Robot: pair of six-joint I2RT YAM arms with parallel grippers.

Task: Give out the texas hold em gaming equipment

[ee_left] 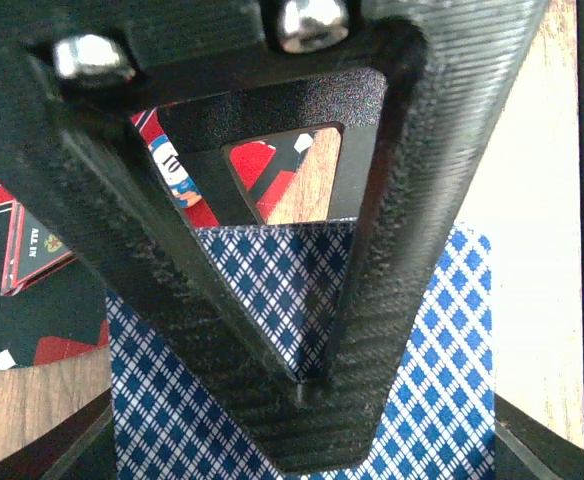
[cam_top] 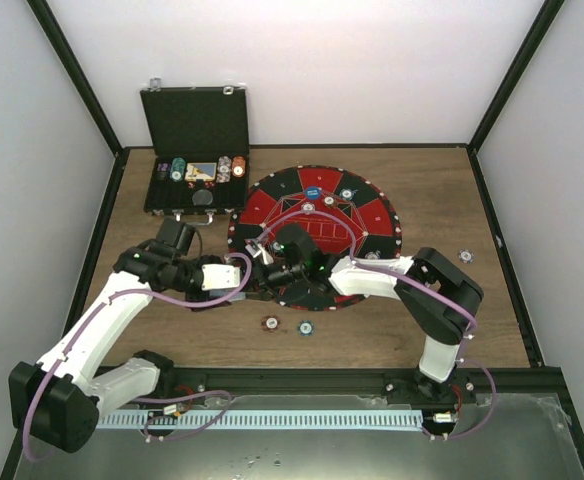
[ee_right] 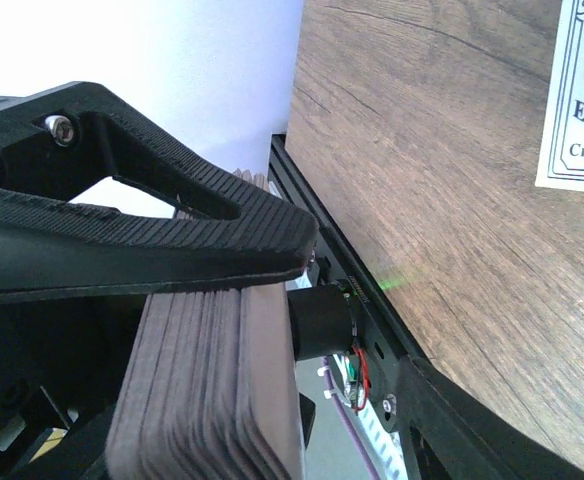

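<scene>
My left gripper (ee_left: 310,385) holds a deck of cards with a blue diamond back. My right gripper (ee_right: 312,330) is part open at the deck, seen edge-on under its upper finger (ee_right: 172,235). From above, both grippers meet over the left rim of the mat, left (cam_top: 240,275) and right (cam_top: 264,262). A brown-red chip (cam_top: 270,323) and a teal chip (cam_top: 305,327) lie on the wood in front of the mat. Another chip (cam_top: 466,256) lies to the right. A blue button (cam_top: 313,192) sits on the mat.
The round red-and-black mat (cam_top: 372,215) fills the table's middle. An open black case (cam_top: 194,130) with chip stacks (cam_top: 177,170) stands at the back left. A card face with printed text (ee_right: 582,100) shows at the right wrist view's edge.
</scene>
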